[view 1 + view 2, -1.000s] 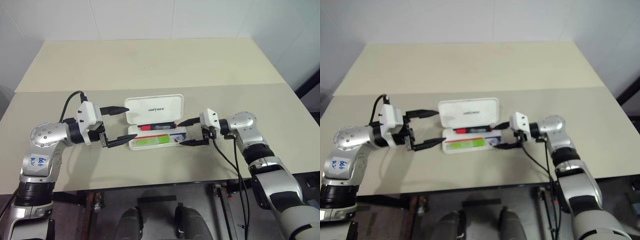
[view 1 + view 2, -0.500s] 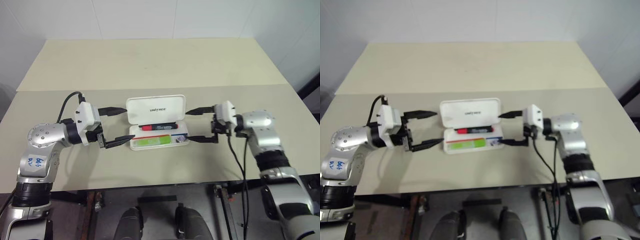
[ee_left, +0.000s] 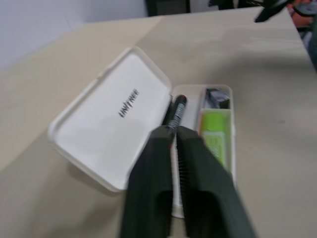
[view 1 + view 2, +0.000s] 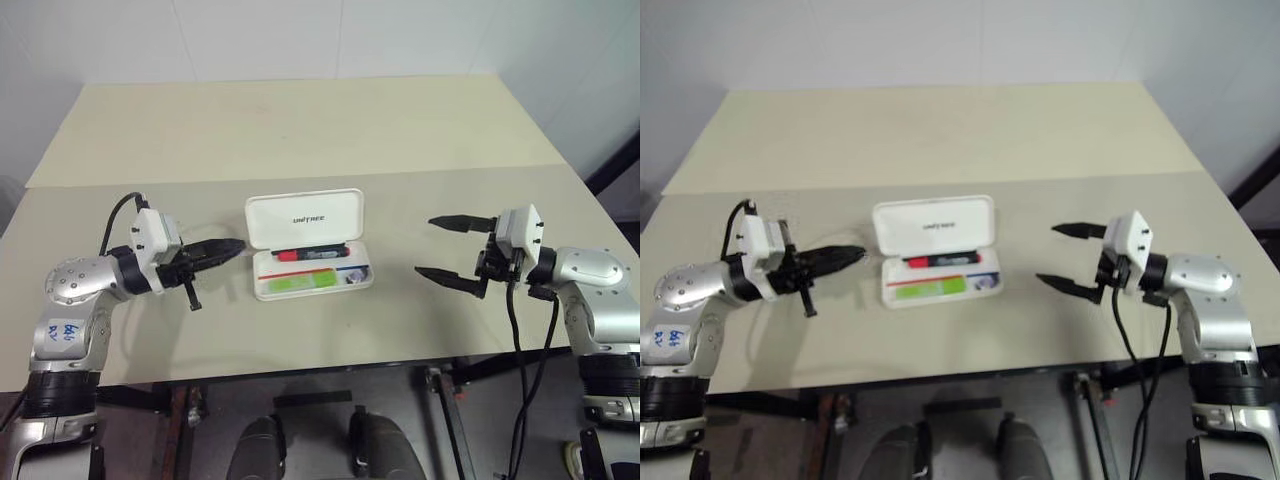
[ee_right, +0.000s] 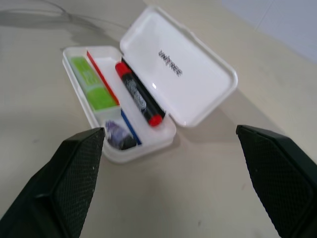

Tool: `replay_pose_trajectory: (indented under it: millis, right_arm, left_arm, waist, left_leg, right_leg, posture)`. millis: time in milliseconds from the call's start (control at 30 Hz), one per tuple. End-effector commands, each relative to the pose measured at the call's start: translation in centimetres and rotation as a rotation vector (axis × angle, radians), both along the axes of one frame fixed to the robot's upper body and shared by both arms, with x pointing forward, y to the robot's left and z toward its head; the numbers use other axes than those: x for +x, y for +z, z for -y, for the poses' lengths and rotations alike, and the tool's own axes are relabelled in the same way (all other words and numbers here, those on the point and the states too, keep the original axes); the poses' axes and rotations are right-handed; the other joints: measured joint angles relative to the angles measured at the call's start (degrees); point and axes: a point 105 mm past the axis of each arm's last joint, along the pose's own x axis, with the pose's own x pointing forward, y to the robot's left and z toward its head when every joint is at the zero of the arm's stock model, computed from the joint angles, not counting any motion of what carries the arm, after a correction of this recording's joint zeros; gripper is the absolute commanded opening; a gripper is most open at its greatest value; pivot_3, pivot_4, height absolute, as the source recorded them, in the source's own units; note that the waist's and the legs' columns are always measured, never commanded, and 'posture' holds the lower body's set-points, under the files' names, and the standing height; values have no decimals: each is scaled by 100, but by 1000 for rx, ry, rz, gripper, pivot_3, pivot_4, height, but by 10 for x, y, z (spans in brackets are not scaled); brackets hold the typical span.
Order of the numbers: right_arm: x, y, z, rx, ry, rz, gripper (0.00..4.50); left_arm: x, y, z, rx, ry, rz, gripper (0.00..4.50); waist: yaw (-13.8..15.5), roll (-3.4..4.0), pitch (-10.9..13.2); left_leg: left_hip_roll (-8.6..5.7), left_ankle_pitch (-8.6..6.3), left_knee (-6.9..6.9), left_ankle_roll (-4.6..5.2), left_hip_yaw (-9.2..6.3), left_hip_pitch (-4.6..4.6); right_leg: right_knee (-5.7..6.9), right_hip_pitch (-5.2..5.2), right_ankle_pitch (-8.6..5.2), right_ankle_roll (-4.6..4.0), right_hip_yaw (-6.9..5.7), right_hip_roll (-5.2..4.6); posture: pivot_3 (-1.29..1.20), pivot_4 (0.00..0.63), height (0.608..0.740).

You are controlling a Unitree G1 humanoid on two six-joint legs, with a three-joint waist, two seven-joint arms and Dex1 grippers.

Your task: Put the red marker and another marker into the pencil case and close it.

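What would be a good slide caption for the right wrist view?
Open pencil case holding the red marker and black marker, seen between the right gripper's open fingers.

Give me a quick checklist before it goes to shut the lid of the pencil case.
1. Red marker inside the pencil case: ok.
2. Black marker inside the case: ok.
3. Nothing sticking up over the rim: cannot tell.
4. Lid open and upright, free to swing down: ok.
5. Left end effector shut, empty, beside the case: ok.
6. Right end effector open, empty, well clear of the case: ok.
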Motion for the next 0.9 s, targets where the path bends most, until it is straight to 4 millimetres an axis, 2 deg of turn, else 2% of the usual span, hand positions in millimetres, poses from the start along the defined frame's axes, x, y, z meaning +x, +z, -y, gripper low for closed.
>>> replay_pose_trajectory:
  millis: [33, 267, 467, 567, 667, 767, 900]
  right_arm:
    - [-4, 12, 0, 6, -8, 46, 4500]
    - [-3, 13, -2, 14, -16, 54, 4500]
    - [-5, 14, -10, 27, -8, 59, 4500]
    - [-6, 15, -14, 34, -1, 63, 4500]
    - [-7, 15, -17, 36, 3, 63, 4500]
    - [-9, 15, -19, 39, 7, 62, 4500]
    - [-12, 15, -23, 49, 13, 65, 4500]
  left_arm:
    - [6, 9, -4, -9, 51, 70, 46]
    - [36, 20, -33, -130, 386, 159, 46]
    - [56, 6, -43, -138, 555, 100, 46]
    - [76, -11, -28, -149, 551, -11, 46]
    - [87, -13, -11, -155, 507, -37, 46]
    - [93, -11, 7, -162, 437, -53, 46]
    - [95, 2, 23, -192, 357, -20, 46]
  waist:
    - [1, 0, 0]
    - [28, 0, 0]
    - [35, -1, 0]
    - [107, -1, 0]
    - [168, -2, -1]
    - [170, -3, -1]
    - [172, -3, -1]
  left_leg:
    - [0, 0, 0, 1, 1, 0]
    - [-1, -2, 4, 3, 2, -2]
    - [-1, -1, 6, 2, 3, -1]
    - [-2, -1, 10, 2, 3, 0]
    - [-2, -1, 20, 2, 3, -3]
    - [-3, 1, 21, -2, 4, -7]
    - [-2, 9, 17, -15, 6, -10]
  right_leg:
    - [-1, 0, 0, 0, 0, -1]
    - [-1, 0, 0, 1, 2, 0]
    - [3, 0, 1, 2, 2, 2]
    - [8, 0, 1, 2, 2, 2]
    - [10, 0, 2, 3, 1, 3]
    - [5, 0, 2, 4, 1, 3]
    - [7, -1, 3, 5, 1, 6]
  posture:
    - [0, 150, 740]
    - [0, 150, 740]
    - [0, 150, 740]
    - [0, 150, 740]
    - [0, 150, 740]
    - [0, 150, 740]
    - [0, 150, 740]
